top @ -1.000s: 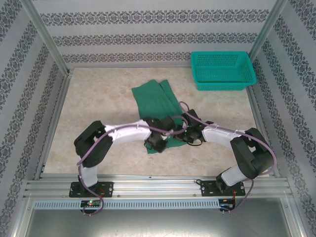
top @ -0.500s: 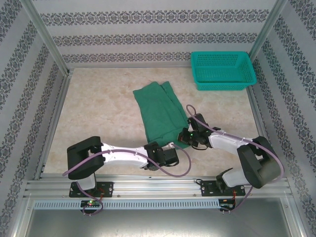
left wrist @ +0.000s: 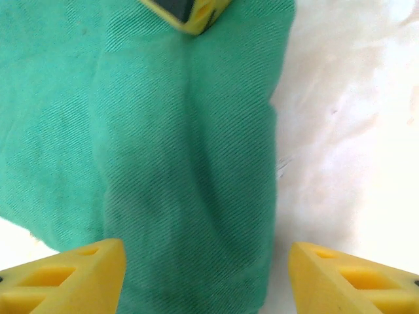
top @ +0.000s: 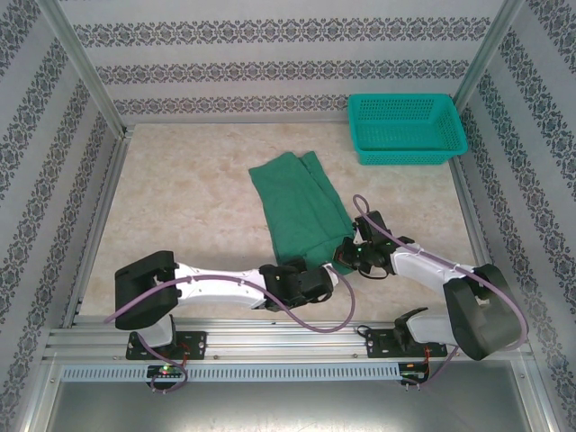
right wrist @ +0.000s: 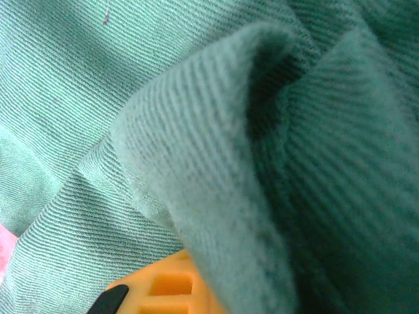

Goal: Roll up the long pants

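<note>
The left claw (left wrist: 206,278) stands spread, nothing between its yellow fingertips, and hangs over the near end of the long pants (top: 297,207). Seen from its wrist, the cloth's right edge falls inside the gap and bare tabletop (top: 180,207) lies under the right-hand fingertip. The right claw (top: 348,258) is pressed together, and by the raised fold lying against its orange finger (right wrist: 163,288) I judge it is pinching the near right corner of the pants.

The step in hand looks like starting the roll from this near end. To do it well, the left claw should come down level with the right one's pinch and take every layer of the edge, not just the top one. Both should then lift a little and turn the edge over towards the far end together, so the roll starts straight and tight. An uneven start would skew it.

The left arm lies low along the near edge, reaching from its base to the middle. The right arm is bent sharply at the near right, its forearm pointing left to the cloth. The pants run aslant across mid-tabletop, well apart from the teal basket (top: 405,130)
</note>
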Tool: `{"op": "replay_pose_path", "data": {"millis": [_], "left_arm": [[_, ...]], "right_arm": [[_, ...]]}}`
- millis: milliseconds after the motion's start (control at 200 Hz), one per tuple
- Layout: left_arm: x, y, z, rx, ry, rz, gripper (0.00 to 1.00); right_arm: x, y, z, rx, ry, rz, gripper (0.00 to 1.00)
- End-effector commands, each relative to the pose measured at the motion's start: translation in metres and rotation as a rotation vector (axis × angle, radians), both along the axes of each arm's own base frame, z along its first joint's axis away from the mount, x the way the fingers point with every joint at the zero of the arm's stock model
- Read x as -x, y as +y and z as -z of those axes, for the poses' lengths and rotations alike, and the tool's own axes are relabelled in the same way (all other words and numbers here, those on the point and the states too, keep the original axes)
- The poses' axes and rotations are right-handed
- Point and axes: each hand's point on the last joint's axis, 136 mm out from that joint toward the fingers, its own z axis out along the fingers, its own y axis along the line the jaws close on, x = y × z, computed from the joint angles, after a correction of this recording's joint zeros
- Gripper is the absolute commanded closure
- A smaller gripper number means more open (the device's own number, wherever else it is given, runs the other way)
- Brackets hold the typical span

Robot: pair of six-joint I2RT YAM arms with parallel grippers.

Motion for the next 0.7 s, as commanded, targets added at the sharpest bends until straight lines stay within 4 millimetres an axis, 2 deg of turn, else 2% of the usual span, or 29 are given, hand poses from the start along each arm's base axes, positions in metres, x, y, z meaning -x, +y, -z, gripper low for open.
{"op": "replay_pose_path", "data": {"millis": [0,145,205,295,535,694], "left_arm": [[0.01,-0.019,0.01,-0.009,0.046,0.082,0.32],[-0.013,-0.014,0.036,-0.096,-0.021,0.026,0.31],[-0.027,-0.004,0.054,-0.145,-0.03,-0.013,0.31],[-0.049,0.013,0.069,-0.209,-0.073,-0.078,0.31],[-0.09,0.036,0.079,-0.226,-0.098,-0.19,0.32],[-0.114,0.063,0.1,-0.294,-0.068,-0.258,0.33]], "right_arm": [[0.01,-0.007,0.01,0.031,0.069,0.002,1.0],[0.006,-0.005,0.007,0.024,0.065,0.0,1.0],[0.006,-0.005,0.006,0.023,0.065,-0.004,1.0],[0.007,-0.005,0.004,0.023,0.064,-0.011,1.0],[0.005,-0.009,0.006,0.015,0.075,-0.007,1.0],[0.0,-0.008,0.006,0.009,0.077,-0.003,1.0]]}}
